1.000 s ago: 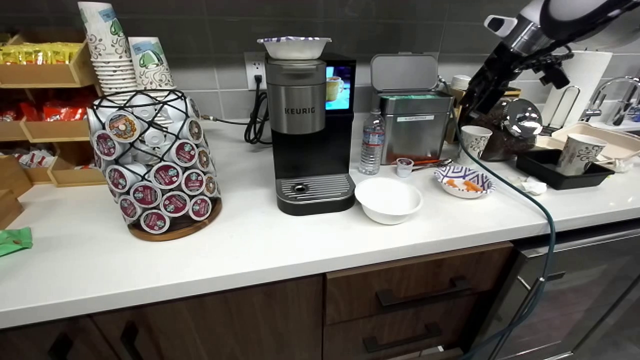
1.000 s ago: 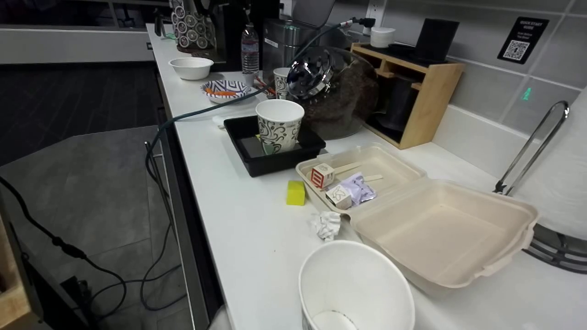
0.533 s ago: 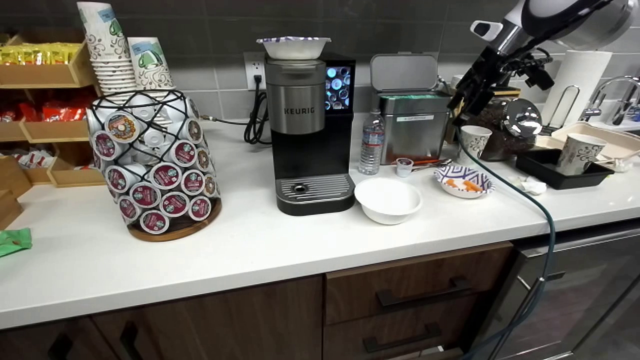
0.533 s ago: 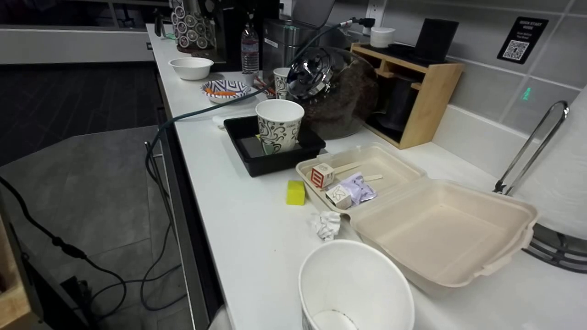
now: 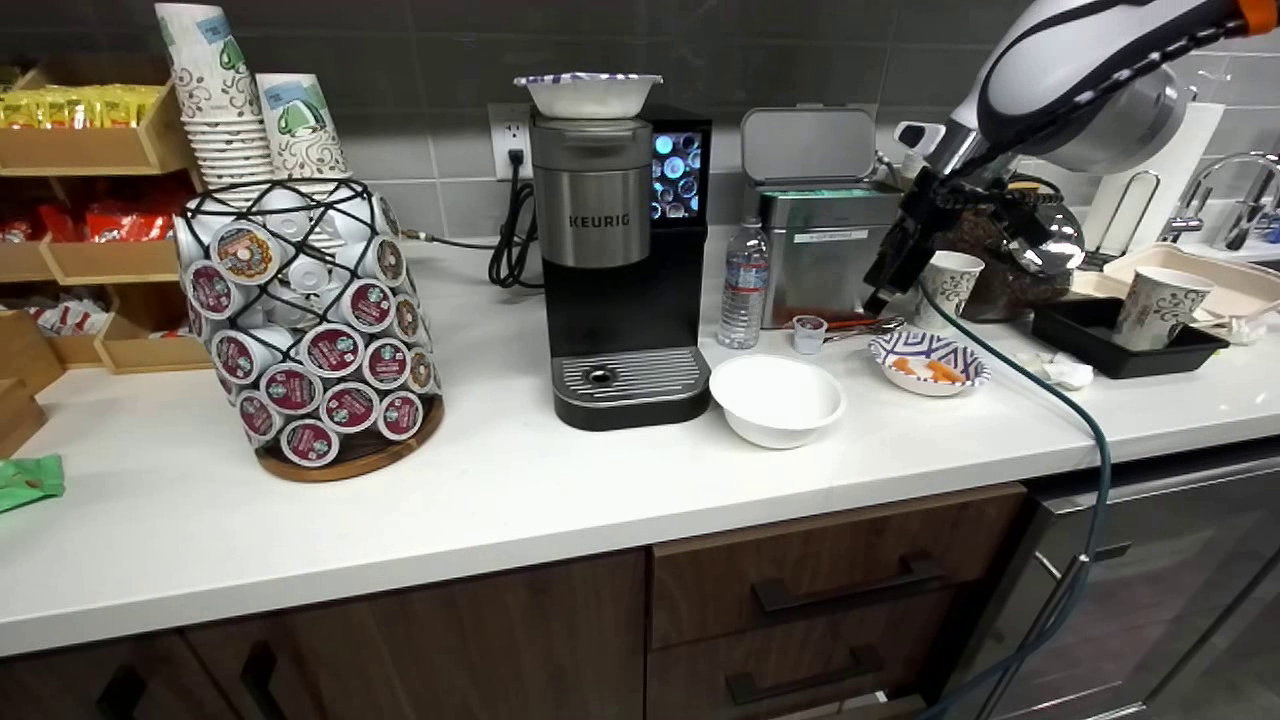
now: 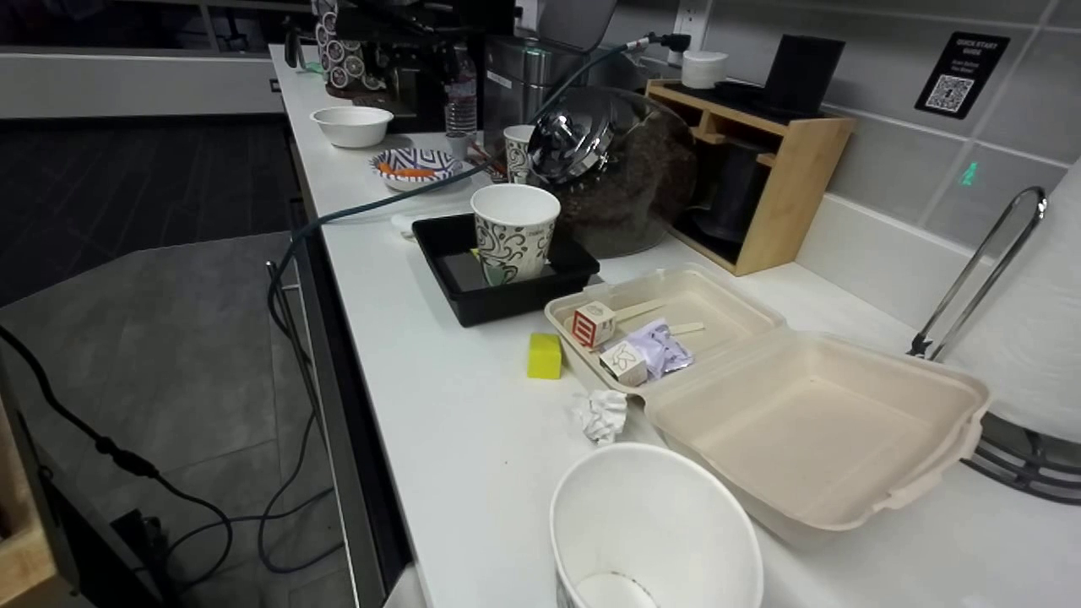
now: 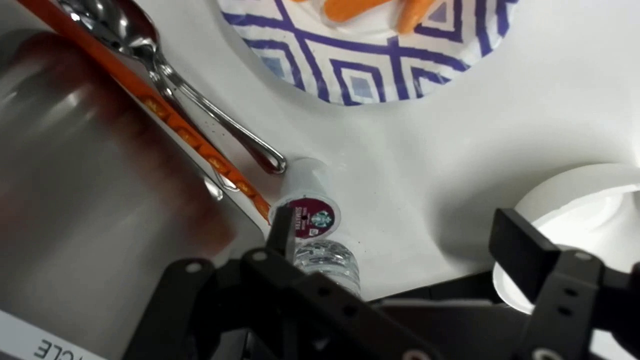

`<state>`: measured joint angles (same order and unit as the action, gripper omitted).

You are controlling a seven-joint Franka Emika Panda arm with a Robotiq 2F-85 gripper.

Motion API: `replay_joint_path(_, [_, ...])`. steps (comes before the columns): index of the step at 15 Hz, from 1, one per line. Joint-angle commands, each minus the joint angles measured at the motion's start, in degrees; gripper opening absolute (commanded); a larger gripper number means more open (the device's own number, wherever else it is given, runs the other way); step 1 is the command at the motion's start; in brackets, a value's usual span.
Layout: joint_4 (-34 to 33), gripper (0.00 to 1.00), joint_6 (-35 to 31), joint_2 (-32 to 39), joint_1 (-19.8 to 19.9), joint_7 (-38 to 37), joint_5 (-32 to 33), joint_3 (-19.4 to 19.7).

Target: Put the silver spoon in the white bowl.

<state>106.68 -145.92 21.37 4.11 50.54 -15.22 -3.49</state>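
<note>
From my wrist view I record my gripper [image 7: 394,217] as black. At ten o'clock I note the silver spoon [image 7: 202,99], bright with dark reflections, and an orange strip [image 7: 172,121] patterned in yellow. Between twelve and one, the dish [image 7: 345,75] is white with nested purple diamonds, some blue-grey at centre, under orange pieces [image 7: 350,7]. At three, the white bowl [image 7: 595,225] is plain. At six, the pod lid [image 7: 315,217] is maroon with white lettering and a green-and-white emblem. At nine, I find the bin [image 7: 80,200] grey, blurred reddish-brown in part.

white bowl [image 5: 778,400]: round, upright | silver spoon [image 7: 216,115]: shiny, lying apart | both on counter [image 5: 560,500]
</note>
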Motion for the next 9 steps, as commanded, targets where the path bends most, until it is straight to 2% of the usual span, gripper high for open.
replay_joint_path(1, [-2.74, 1.0, -2.06, 4.8, 1.01, -4.38, 3.6, 0.45])
replay_joint_path(5, [-5.86, 1.0, -2.21, 9.14, 0.27, -12.39, 10.01, 2.72])
replay_joint_path(6, [-3.17, 1.0, -1.92, 6.43, 2.4, -9.29, 8.76, 0.1])
replay_joint_path(9, [-3.56, 1.0, -1.92, 7.03, 2.99, -9.84, 9.27, -0.43])
